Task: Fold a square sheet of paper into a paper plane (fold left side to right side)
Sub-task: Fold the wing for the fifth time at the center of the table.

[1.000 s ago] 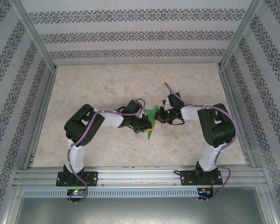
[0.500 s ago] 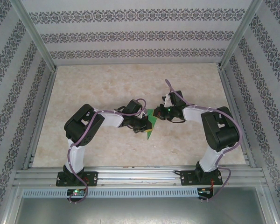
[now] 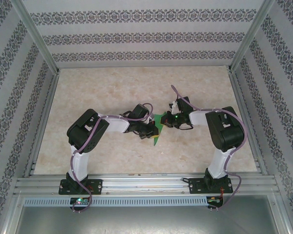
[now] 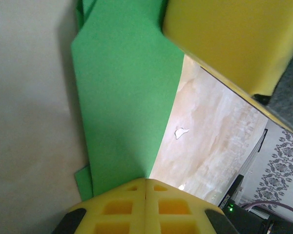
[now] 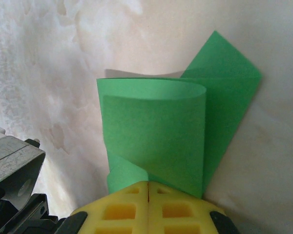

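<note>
The green paper (image 3: 160, 119) lies partly folded at mid-table, held between both grippers. My left gripper (image 3: 154, 131) is shut on its near-left edge. In the left wrist view the paper (image 4: 127, 97) runs as a long layered strip away from the closed yellow pads of my left gripper (image 4: 145, 181), and a yellow pad of the right gripper's fingers (image 4: 219, 39) sits over its far end. My right gripper (image 3: 167, 121) is shut on the right edge. In the right wrist view the paper (image 5: 156, 131) curls over in a loose fold above my right gripper (image 5: 148, 185).
The marbled beige tabletop (image 3: 112, 87) is boxed in by aluminium rails (image 3: 136, 184) and patterned walls. A grey metal part (image 5: 14, 165) stands close at the lower left of the right wrist view. A small white chip (image 4: 180, 132) marks the table by the paper.
The right arm's elbow swung out to the right and came back, with its gripper staying at the paper. The left arm and the paper have barely moved.
</note>
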Available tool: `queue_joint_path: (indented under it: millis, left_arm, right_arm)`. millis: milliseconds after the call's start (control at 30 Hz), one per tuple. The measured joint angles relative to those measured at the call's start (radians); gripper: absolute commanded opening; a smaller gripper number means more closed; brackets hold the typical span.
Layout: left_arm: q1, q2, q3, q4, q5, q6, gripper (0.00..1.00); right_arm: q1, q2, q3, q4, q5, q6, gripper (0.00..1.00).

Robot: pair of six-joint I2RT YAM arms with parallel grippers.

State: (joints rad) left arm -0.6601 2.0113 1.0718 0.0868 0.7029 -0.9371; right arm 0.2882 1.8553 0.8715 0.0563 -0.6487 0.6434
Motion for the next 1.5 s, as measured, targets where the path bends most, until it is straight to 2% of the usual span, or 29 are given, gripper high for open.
queue_joint_path:
  millis: [700, 1200, 1500]
  left_arm:
    - [0.0, -0.002, -0.006, 0.005, -0.003, 0.003, 0.0]
    - [0.0, -0.004, -0.012, 0.016, -0.004, 0.003, 0.0]
    - [0.0, -0.008, -0.019, 0.018, -0.004, 0.003, 0.0]
  right_arm:
    - [-0.101, 0.072, 0.135, -0.107, 0.011, -0.076, 0.0]
    - [-0.141, 0.138, 0.24, -0.208, -0.039, -0.102, 0.0]
    - [-0.195, 0.14, 0.276, -0.203, 0.04, -0.102, 0.0]
